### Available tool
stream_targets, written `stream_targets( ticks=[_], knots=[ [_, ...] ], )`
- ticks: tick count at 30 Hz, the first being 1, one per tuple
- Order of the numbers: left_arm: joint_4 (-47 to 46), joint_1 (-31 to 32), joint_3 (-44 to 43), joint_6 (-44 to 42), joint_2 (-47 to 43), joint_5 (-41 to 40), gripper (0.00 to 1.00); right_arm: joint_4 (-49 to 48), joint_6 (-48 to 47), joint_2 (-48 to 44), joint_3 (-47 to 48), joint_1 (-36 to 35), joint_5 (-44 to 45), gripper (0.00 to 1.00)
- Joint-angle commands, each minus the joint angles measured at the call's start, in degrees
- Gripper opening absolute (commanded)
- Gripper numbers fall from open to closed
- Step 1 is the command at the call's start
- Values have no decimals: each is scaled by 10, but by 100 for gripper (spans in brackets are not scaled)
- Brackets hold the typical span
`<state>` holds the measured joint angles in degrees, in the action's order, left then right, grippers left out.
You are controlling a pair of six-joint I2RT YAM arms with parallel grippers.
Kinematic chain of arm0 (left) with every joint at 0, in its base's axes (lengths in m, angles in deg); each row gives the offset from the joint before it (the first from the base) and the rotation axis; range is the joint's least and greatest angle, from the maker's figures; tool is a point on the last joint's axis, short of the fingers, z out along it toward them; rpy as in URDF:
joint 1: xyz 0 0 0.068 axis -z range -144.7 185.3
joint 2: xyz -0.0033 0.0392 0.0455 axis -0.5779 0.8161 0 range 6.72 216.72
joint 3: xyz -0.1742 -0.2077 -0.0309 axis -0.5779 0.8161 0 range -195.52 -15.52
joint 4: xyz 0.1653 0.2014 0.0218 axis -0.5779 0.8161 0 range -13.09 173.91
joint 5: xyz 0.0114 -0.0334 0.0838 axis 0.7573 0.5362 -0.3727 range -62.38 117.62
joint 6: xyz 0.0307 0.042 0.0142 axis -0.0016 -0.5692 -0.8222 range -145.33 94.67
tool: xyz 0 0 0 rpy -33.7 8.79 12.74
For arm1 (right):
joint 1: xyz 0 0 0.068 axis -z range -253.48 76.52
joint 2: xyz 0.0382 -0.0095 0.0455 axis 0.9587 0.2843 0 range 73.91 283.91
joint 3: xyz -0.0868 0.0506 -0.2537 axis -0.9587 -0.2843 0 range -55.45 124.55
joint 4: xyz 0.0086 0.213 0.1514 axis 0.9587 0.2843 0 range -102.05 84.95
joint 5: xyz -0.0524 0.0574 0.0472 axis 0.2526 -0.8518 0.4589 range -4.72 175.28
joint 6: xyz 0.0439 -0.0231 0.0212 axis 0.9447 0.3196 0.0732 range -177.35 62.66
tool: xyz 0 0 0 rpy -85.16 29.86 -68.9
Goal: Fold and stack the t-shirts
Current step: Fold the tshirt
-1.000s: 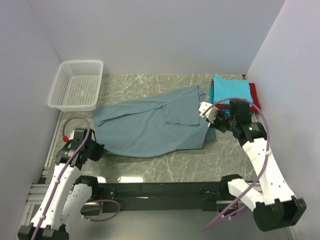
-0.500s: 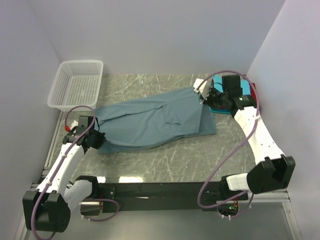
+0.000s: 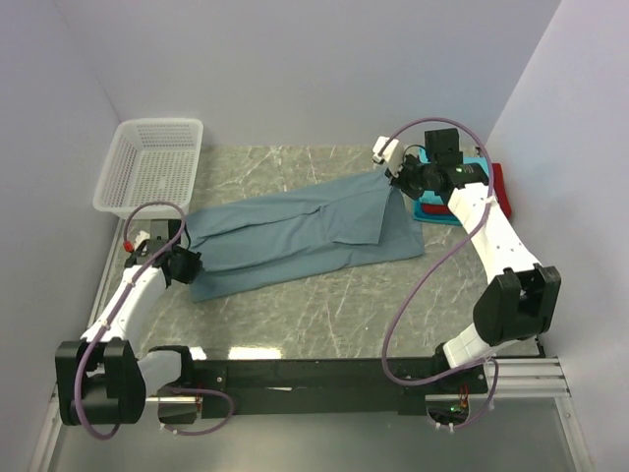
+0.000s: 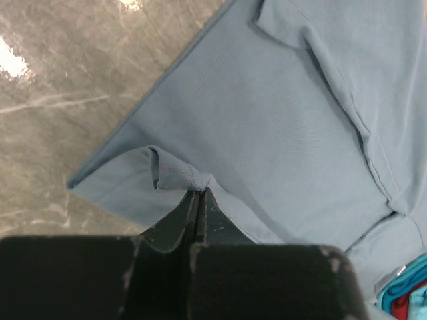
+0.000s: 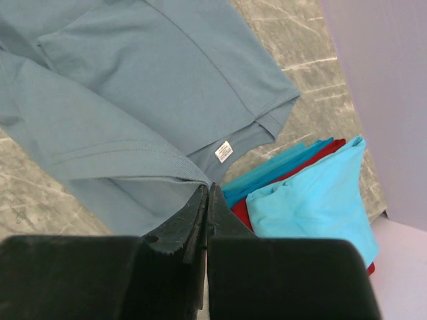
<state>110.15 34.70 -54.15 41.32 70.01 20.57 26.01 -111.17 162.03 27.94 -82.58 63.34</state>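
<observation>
The grey-blue tee (image 3: 295,236) lies long, folded over itself, neck label showing; just past its right end, stacked folded: turquoise tee (image 5: 313,200) atop red tee (image 5: 238,213) and teal tee (image 5: 280,167).

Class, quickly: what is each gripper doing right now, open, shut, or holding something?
Left gripper: shut, pinching a bunched edge of the grey-blue t-shirt.
Right gripper: shut, pinching the grey-blue t-shirt's other end.
</observation>
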Motion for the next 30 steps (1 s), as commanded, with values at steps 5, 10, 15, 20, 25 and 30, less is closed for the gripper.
stream_targets(
  ticks=[5, 10, 15, 20, 25, 30],
  knots=[
    [-35, -12, -32, -23, 27, -2, 0, -23, 15, 24, 47, -17, 14, 0],
    [-41, -17, -35, -28, 33, -5, 0, -20, 16, 42, 63, -31, 23, 0],
    [-48, -20, -33, -32, 46, -2, 0, -22, 21, 63, 85, -43, 37, 0],
    [-55, -22, -29, -35, 57, -2, 0, -19, 21, 94, 112, -59, 59, 0],
    [-57, -23, -32, -40, 68, -3, 0, -26, 25, 115, 124, -62, 73, 0],
    [-55, -24, -34, -43, 69, -8, 0, -33, 32, 132, 134, -65, 77, 0]
  ],
)
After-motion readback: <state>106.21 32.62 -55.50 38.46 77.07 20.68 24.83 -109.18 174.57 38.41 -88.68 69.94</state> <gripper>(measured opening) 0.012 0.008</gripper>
